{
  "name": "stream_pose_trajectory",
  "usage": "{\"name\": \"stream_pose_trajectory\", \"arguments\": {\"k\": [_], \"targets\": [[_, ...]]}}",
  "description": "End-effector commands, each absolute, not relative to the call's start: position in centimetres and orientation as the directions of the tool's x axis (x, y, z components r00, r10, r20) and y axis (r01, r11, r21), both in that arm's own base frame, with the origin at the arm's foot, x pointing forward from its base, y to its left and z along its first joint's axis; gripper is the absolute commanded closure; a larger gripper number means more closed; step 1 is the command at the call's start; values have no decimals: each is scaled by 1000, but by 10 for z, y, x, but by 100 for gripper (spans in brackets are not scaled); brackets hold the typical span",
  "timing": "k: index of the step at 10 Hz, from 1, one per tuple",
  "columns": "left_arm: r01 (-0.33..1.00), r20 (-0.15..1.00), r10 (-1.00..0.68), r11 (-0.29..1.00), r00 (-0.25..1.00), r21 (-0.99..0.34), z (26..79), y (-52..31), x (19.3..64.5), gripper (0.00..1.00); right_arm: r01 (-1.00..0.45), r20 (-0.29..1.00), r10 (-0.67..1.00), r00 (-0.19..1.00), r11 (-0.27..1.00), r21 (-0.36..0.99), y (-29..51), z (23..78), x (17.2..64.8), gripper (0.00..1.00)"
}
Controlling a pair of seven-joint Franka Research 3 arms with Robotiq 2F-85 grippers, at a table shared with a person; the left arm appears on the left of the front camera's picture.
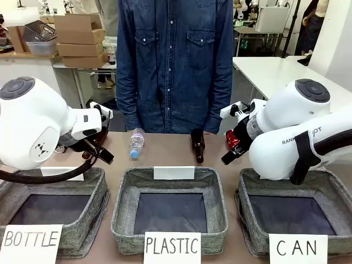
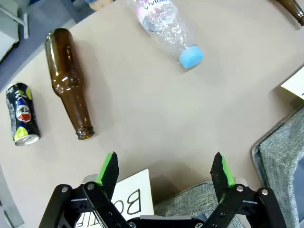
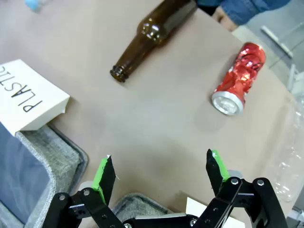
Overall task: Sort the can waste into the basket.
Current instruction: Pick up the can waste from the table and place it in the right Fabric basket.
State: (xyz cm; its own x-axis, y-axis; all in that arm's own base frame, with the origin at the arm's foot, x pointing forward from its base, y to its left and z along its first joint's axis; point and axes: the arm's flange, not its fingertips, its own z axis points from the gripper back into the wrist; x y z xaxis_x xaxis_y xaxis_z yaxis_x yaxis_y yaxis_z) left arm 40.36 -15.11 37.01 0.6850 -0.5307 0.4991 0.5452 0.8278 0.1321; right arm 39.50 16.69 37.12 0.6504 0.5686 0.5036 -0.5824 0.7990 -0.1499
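Observation:
A crushed red can [image 3: 239, 78] lies on the brown table just ahead of my right gripper [image 3: 159, 164], which hangs open and empty above the table. In the front view this red can [image 1: 233, 138] peeks out behind the right gripper [image 1: 231, 148]. Off to the left of my open, empty left gripper [image 2: 165, 166] lies a dark can [image 2: 21, 114] with a yellow-green end. The grey basket [image 1: 250, 231] with the "CAN" card sits at the front right, under my right arm.
Brown glass bottles [image 2: 69, 83] [image 3: 154, 33] and a clear plastic bottle [image 2: 166, 28] lie on the table. Grey baskets marked "PLASTIC" [image 1: 218, 190] and "BOTTLE" [image 1: 100, 190] stand at front centre and left. A person in a denim shirt [image 1: 176, 66] stands at the far edge.

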Motion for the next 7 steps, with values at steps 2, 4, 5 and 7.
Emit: {"name": "stream_pose_trajectory", "arguments": {"k": [2, 4, 5, 7], "targets": [[545, 499, -531, 828, 685, 132, 370, -151, 404, 0, -582, 504, 569, 650, 799, -150, 167, 371, 395, 0], [545, 499, -531, 828, 685, 132, 370, -151, 404, 0, -582, 504, 569, 650, 799, -150, 167, 371, 395, 0], [545, 499, -531, 828, 685, 132, 370, -151, 404, 0, -582, 504, 569, 650, 799, -150, 167, 371, 395, 0], [545, 499, -531, 828, 685, 132, 370, -151, 404, 0, -582, 504, 569, 650, 799, -150, 167, 371, 395, 0]]}}
